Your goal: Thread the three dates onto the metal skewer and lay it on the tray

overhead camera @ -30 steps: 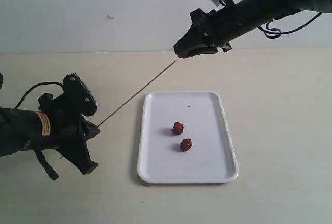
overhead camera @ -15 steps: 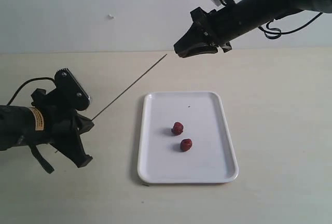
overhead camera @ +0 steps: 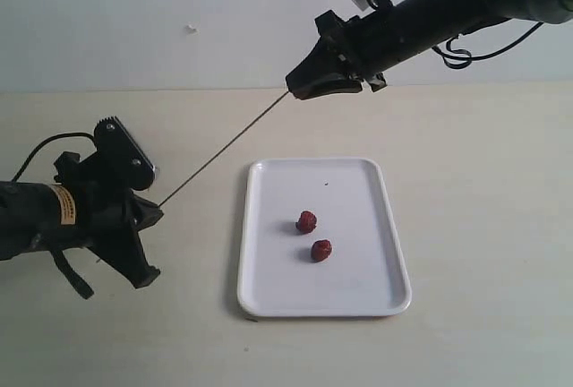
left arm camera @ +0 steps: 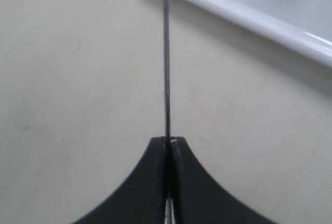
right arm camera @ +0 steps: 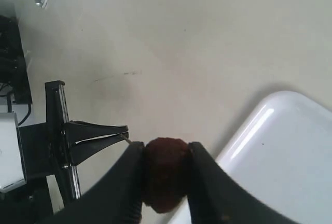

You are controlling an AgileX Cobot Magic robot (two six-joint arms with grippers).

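Observation:
My left gripper point(overhead camera: 152, 212) point(left arm camera: 168, 140) is shut on the lower end of the metal skewer point(overhead camera: 224, 146) point(left arm camera: 166, 53), which slants up to the right. The skewer's tip meets my right gripper point(overhead camera: 294, 91) point(right arm camera: 165, 149), raised above the table's far side. That gripper is shut on a dark red date point(right arm camera: 165, 175), which hides the skewer's tip in the right wrist view. Two more dates point(overhead camera: 306, 221) point(overhead camera: 321, 250) lie near the middle of the white tray point(overhead camera: 358, 288).
The tray's rim point(left arm camera: 249, 19) shows close beside the skewer in the left wrist view, and its corner point(right arm camera: 280, 130) shows to the right of the held date. A pale wall rises behind the beige table point(overhead camera: 483, 154).
My left gripper drew back to the left with the skewer, then held still. My right gripper moved left with its date until it met the skewer's tip.

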